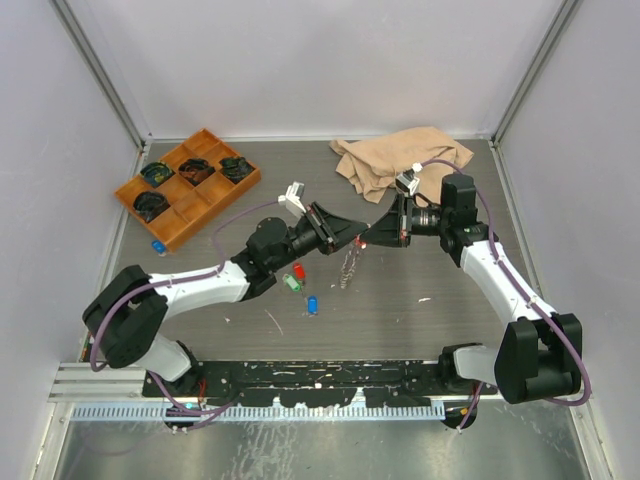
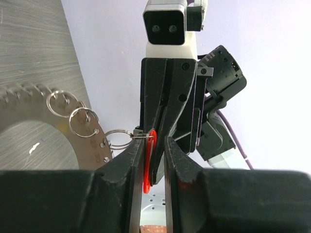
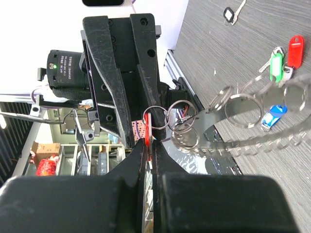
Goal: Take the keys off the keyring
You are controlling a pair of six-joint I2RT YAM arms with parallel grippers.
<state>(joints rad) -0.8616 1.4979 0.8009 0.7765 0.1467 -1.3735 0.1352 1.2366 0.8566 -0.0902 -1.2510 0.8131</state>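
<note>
Red tag (edge-on, on jagged keyring) pinched by right pincer; left pincer ajar.

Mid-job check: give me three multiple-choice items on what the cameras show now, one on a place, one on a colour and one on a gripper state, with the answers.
1. Where on the table does the orange tray sit?
A. far left
B. far right
C. near edge, centre

2. What colour is the tag between the left gripper and the right gripper?
A. yellow
B. black
C. red

3. How is the right gripper?
A. wide open above the tray
B. shut on the tag
C. lying flat on the table

Answers:
1 A: in the top view the tray lies by the far-left wall.
2 C: both wrist views show the tag red.
3 B: its fingers pinch the tag edge-on.
</note>
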